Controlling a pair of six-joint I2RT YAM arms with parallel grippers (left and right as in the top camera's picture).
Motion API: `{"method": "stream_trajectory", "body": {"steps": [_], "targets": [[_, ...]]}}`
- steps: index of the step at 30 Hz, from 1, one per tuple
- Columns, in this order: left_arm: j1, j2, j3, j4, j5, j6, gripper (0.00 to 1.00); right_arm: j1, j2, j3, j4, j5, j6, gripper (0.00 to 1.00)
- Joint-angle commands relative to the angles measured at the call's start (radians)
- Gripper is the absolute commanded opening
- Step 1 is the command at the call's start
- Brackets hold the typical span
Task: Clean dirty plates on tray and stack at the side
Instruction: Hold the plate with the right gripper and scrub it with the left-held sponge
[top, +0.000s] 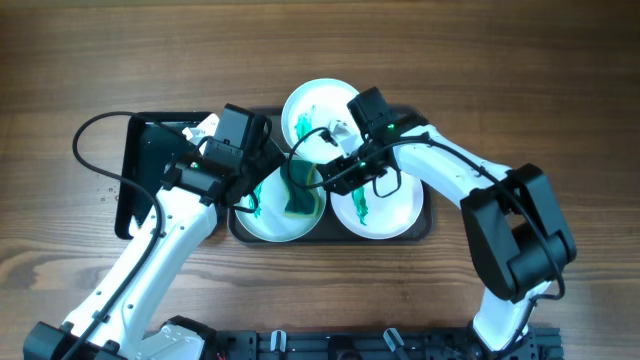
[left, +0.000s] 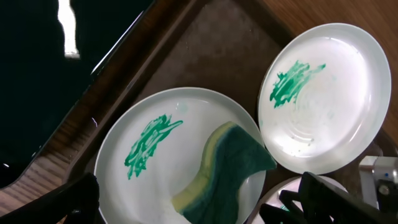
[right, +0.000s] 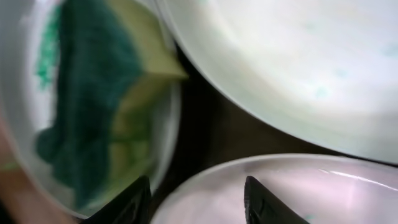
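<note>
Glossy, rigid dirty plates (top: 400, 215) are judged slippery, best taken by the rim; left gripper (left: 199, 193) is seen spread wide, right gripper about half open, both empty.

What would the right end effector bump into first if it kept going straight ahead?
Probably the rim of the white plate lying just ahead of the right end effector, between its open fingers. The sponge sits off to one side. Depth is unclear.

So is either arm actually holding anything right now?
No: the left end effector and right end effector are open; the green sponge lies loose on a smeared plate.
</note>
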Motion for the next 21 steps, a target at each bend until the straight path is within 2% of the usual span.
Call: {"method": "stream_trajectory", "body": {"steps": [1,6,12,14,21], "targets": [[0.008,0.008,0.003,-0.01,-0.037,0.016,1.0,0.004,0.017,0.016,-0.002,0.102,0.054,0.5],[0.041,0.008,0.003,-0.046,-0.077,0.016,1.0,0.004,0.0,0.08,-0.031,-0.079,0.042,0.49],[0.109,0.008,0.003,-0.046,-0.008,0.017,1.0,0.004,-0.005,0.161,-0.096,-0.08,0.037,0.49],[0.11,0.008,0.003,-0.045,-0.006,0.017,1.0,0.009,0.01,0.155,-0.088,-0.08,-0.01,0.5],[0.111,0.008,0.003,-0.039,-0.007,0.017,1.0,0.028,0.079,0.146,-0.089,-0.087,0.047,0.5]]}}
